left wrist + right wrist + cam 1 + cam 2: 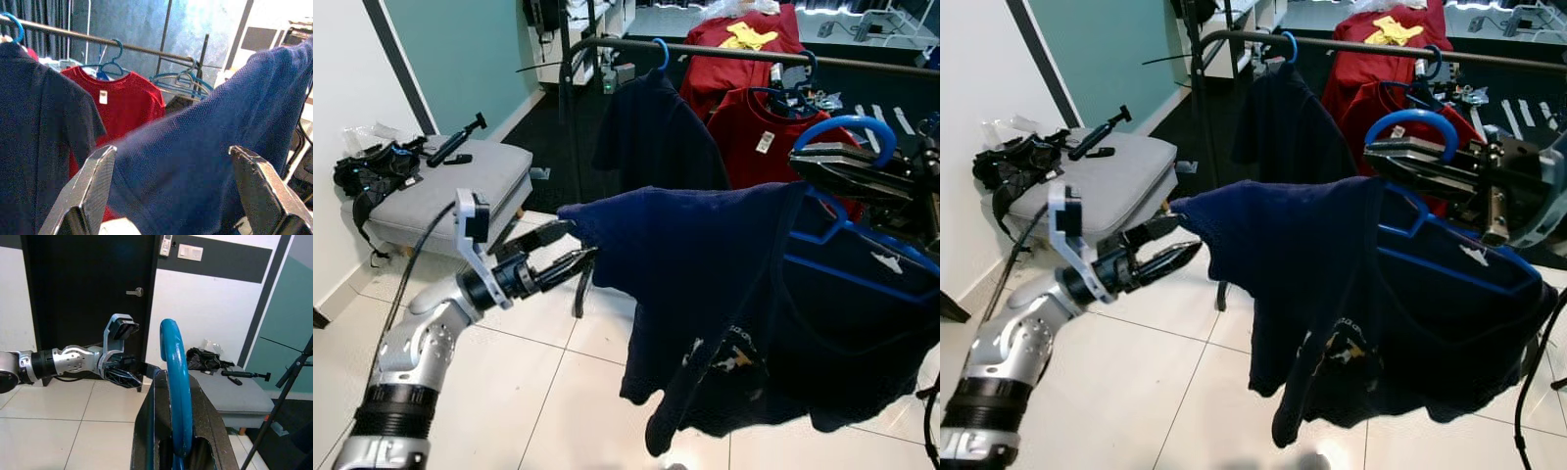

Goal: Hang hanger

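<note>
Overhead, from the head camera: right gripper (1386, 154) is clamped on the hook of a blue hanger (1417, 122) carrying a navy T-shirt (1371, 294), held in front of the clothes rail (1351, 46); left gripper (1163, 246), fingers spread, sits at the shirt's sleeve edge. Left wrist view: both fingers (87, 188) flank the navy sleeve. Right wrist view: blue hook (174, 382) stands pinched between the jaws.

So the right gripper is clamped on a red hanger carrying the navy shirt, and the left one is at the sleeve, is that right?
Not quite: the hanger is blue, not red, as the right wrist view shows. The right gripper is clamped on it with the navy shirt, and the left gripper is at the sleeve.
</note>
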Robot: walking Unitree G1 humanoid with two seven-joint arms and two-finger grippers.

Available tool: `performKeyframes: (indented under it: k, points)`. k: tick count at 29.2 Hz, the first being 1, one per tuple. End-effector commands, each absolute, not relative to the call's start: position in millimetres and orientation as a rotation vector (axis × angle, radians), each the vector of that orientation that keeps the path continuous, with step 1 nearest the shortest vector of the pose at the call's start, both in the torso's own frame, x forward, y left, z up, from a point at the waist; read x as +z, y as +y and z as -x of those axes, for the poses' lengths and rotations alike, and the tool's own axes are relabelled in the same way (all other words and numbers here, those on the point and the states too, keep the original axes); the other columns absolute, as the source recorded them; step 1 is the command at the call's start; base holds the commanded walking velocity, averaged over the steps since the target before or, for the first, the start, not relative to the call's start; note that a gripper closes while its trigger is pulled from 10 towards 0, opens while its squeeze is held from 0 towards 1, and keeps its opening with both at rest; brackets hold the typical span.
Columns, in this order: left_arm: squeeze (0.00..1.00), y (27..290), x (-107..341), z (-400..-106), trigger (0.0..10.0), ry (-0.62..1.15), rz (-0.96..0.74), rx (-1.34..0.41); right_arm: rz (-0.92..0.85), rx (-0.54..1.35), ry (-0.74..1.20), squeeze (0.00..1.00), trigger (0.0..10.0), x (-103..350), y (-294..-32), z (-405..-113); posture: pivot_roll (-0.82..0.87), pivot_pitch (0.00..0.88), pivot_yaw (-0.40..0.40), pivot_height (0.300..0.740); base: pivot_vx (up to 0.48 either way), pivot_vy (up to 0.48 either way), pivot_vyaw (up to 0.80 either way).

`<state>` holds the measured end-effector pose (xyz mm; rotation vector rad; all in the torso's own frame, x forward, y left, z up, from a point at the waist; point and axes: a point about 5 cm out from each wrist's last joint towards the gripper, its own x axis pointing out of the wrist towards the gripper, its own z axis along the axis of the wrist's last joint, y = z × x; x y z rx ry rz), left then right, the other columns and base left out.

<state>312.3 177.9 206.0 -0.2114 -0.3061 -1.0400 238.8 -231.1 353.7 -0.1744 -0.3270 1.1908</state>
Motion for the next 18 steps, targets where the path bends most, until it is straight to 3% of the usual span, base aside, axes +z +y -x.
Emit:
performKeyframes:
  k: [1, 4, 5, 12, 18]
  points:
    - [0.0, 197.3, 214.3, -311.8, 10.0, -0.315, 0.146, -1.008, 0.197, 1.214, -0.344, 0.0, 0.0, 359.0, -230.2, -231.9, -0.04, 0.083, 0.037, 0.74, 0.0, 0.0, 0.0]
    - [0.0, 197.3, 214.3, -311.8, 10.0, -0.315, 0.146, -1.008, 0.197, 1.214, -0.344, 0.0, 0.0, 359.0, -230.2, -231.9, -0.04, 0.083, 0.037, 0.74, 0.0, 0.0, 0.0]
    - [0.0, 211.6, 224.7, -306.0, 10.0, -0.334, 0.106, -1.018, 0.197, 1.21, -0.339, 0.0, 0.0, 358.5, -232.0, -231.3, -0.03, 0.083, 0.036, 0.74, 0.0, 0.0, 0.0]
    - [0.0, 227.5, 232.3, -303.4, 10.0, -0.359, 0.064, -0.965, 0.192, 1.222, -0.335, 0.0, 0.0, 358.3, -232.5, -230.0, -0.03, 0.083, 0.033, 0.74, 0.0, 0.0, 0.0]
    - [0.0, 218.8, 220.6, -306.2, 10.0, -0.34, 0.073, -0.974, 0.188, 1.239, -0.355, 0.0, 0.0, 363.4, -232.6, -225.4, -0.04, 0.081, 0.035, 0.74, 0.0, 0.0, 0.0]
